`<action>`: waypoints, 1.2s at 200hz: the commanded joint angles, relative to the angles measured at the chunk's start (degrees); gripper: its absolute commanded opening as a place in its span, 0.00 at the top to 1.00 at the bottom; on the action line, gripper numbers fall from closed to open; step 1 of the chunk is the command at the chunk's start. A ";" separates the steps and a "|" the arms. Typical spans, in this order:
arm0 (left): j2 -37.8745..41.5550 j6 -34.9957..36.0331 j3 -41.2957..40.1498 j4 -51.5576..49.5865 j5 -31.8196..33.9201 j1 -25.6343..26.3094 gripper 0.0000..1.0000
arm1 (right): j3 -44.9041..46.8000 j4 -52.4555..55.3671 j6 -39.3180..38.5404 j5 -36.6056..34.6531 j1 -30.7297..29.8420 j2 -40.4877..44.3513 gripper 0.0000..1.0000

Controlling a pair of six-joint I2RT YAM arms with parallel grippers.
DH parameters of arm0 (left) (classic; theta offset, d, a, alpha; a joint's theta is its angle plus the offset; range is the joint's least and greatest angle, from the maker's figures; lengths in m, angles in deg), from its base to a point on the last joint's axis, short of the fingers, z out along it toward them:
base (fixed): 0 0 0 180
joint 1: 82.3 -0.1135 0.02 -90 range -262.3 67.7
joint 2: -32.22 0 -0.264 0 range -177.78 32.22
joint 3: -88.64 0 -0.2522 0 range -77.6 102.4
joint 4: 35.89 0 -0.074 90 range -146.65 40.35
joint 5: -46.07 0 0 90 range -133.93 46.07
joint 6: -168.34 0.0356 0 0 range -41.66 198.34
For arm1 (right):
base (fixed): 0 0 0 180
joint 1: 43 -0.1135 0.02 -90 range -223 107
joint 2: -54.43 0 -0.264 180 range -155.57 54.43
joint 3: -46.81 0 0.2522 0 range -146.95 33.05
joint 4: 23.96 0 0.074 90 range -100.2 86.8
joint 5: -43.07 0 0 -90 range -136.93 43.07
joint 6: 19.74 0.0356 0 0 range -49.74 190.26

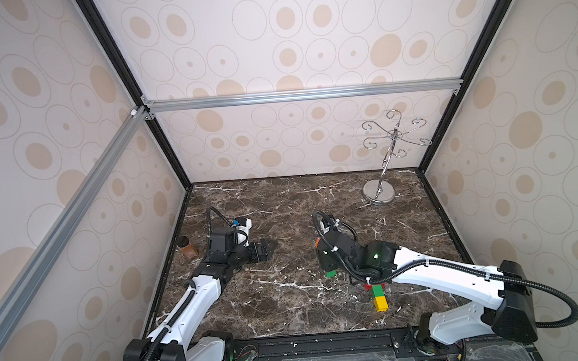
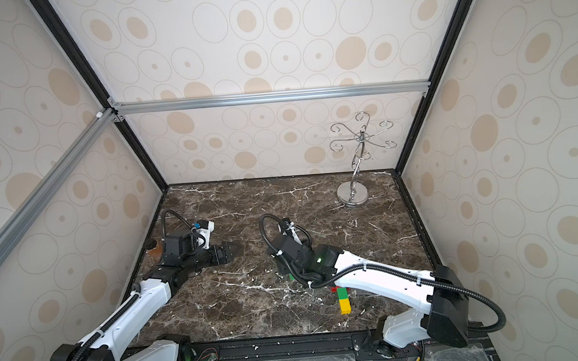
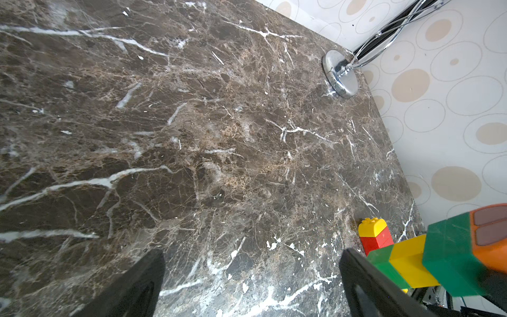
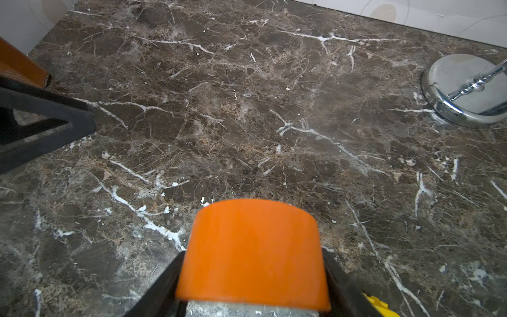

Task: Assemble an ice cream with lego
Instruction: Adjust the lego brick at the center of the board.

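Orange dome piece (image 4: 252, 247) sits tight between the jaws of the right gripper (image 4: 253, 282), near the middle of the table (image 1: 281, 195), and a green brick (image 3: 450, 255) is pressed against it. A green and yellow lego stack (image 1: 380, 297) lies flat near the front edge, toward the right side. The left gripper (image 3: 251, 285) is wide open and holds nothing, close to the brown jar (image 1: 188, 249) by the left edge.
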 commanded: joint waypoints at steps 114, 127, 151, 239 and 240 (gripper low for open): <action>-0.61 0.58 0.08 -0.30 -0.79 -0.51 0.00 | -22.95 33.59 -11.91 26.84 7.72 -21.38 0.94; -0.69 0.63 0.08 -0.48 -0.58 -0.51 0.00 | -24.02 34.80 -12.90 27.96 7.86 -22.99 0.95; -0.91 0.72 0.08 -0.57 -0.66 -0.51 0.00 | -25.70 36.84 -14.49 30.22 8.46 -25.32 0.96; -2.27 0.95 0.46 -0.66 -1.17 -0.66 0.00 | -30.92 44.44 -19.46 33.59 8.89 -36.46 1.00; -2.27 0.92 0.45 -0.70 -1.20 -0.67 0.00 | -30.99 44.47 -19.51 33.64 8.87 -36.52 1.00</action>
